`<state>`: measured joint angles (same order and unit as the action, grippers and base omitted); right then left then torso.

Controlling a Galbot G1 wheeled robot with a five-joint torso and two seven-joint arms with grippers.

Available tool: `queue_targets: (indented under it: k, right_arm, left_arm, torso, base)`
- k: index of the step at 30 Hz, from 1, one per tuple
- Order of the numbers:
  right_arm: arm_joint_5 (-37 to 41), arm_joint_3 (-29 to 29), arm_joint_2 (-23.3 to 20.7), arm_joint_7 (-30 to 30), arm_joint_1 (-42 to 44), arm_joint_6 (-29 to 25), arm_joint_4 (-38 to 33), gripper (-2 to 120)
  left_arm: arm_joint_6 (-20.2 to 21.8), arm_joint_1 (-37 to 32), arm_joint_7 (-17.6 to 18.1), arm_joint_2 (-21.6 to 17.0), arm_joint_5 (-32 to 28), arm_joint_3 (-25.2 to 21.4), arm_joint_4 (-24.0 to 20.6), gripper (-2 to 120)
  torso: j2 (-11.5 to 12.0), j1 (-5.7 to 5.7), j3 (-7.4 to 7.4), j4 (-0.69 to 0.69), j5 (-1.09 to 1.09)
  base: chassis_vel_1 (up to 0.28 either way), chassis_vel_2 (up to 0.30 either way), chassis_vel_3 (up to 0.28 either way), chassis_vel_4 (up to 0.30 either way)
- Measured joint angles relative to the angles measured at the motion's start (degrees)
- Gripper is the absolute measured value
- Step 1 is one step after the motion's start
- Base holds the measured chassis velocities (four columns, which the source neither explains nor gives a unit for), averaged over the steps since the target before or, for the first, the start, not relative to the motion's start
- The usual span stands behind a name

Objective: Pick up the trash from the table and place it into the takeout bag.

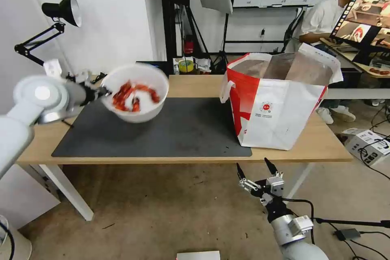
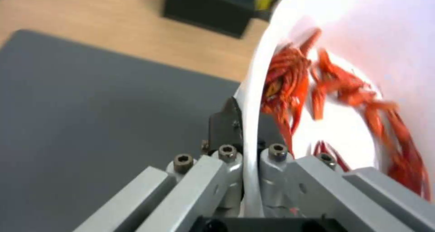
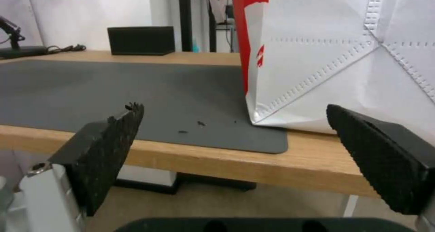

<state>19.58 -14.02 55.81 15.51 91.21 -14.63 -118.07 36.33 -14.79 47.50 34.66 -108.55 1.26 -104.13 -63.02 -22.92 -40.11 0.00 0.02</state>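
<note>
The left gripper (image 1: 101, 91) pinches the rim of the white round bowl (image 1: 136, 109) holding red food scraps (image 1: 134, 95), lifted and tilted above the dark grey mat (image 1: 170, 130) on the long light-wood table (image 1: 321, 146). The large boxy white-and-red takeout bag (image 1: 280, 109) stands open on the table's right end. The right gripper (image 1: 255, 167) hangs below the table's front edge near the bag, fingers spread apart.
</note>
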Motion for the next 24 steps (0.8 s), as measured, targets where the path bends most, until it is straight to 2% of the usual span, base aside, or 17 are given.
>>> queue_targets:
  k: [2,5,6,8,12,14,15,17,18,22,24]
  right_arm:
    - [0.0,0.0,0.0,0.0,0.0,0.0,0.0,100]
    - [0.0,0.0,0.0,0.0,0.0,0.0,0.0,100]
    - [0.0,0.0,0.0,0.0,0.0,0.0,0.0,100]
    - [0.0,0.0,0.0,0.0,0.0,0.0,0.0,100]
    - [0.0,0.0,0.0,0.0,0.0,0.0,0.0,100]
    - [0.0,0.0,0.0,0.0,0.0,0.0,0.0,100]
    - [0.0,0.0,0.0,0.0,0.0,0.0,0.0,100]
    - [0.0,0.0,0.0,0.0,0.0,0.0,0.0,100]
    - [0.0,0.0,0.0,0.0,0.0,0.0,0.0,100]
    - [0.0,0.0,0.0,0.0,0.0,0.0,0.0,100]
    - [0.0,0.0,0.0,0.0,0.0,0.0,0.0,100]
  left_arm:
    - [-0.1,1.8,0.5,0.8,-0.7,1.5,-0.3,0]
    - [-1.2,7.3,1.1,3.2,-1.6,6.2,-0.6,0]
    - [-1.2,7.3,1.1,3.2,-1.6,6.2,-0.6,0]
    - [-1.6,12.9,1.7,6.4,-2.2,9.7,1.0,0]
    - [-2.0,17.3,2.2,9.3,-2.5,12.2,2.5,0]
    - [-2.2,21.4,3.1,12.6,-3.1,14.3,4.3,0]
    - [-2.2,21.4,3.1,12.6,-3.1,14.3,4.3,0]
    - [-2.3,23.8,3.6,15.3,-3.2,15.8,6.0,0]
    - [-2.4,25.4,3.8,17.5,-3.2,16.8,7.4,0]
    - [-2.7,27.3,4.0,20.4,-3.2,18.0,9.5,0]
    - [-3.5,29.4,4.1,24.8,-2.8,19.2,12.4,0]
  torso:
    - [0.0,0.0,0.0,0.0,-0.01]
    - [0.0,0.0,0.0,0.01,-0.02]
    - [0.0,0.0,0.0,0.01,-0.02]
    - [0.0,0.0,0.0,-0.01,-0.01]
    - [0.0,0.0,-0.01,-0.02,0.0]
    - [0.0,0.0,0.0,0.01,0.0]
    - [0.0,0.0,0.0,0.01,0.0]
    - [0.0,0.0,0.0,0.0,0.0]
    - [0.0,0.0,0.0,0.0,0.0]
    - [0.0,-0.01,-0.01,-0.01,0.0]
    - [0.0,0.0,0.0,0.0,0.0]
  base:
    - [0.0,0.0,0.0,0.0]
    - [0.0,0.0,0.0,0.0]
    - [0.0,0.0,0.0,0.0]
    - [0.0,0.0,0.0,0.0]
    - [0.0,0.0,0.0,0.0]
    - [0.0,0.0,0.0,0.0]
    - [0.0,0.0,0.0,0.0]
    - [0.0,0.0,0.0,0.0]
    - [0.0,0.0,0.0,0.0]
    - [0.0,0.0,0.0,0.0]
    - [0.0,0.0,0.0,0.0]
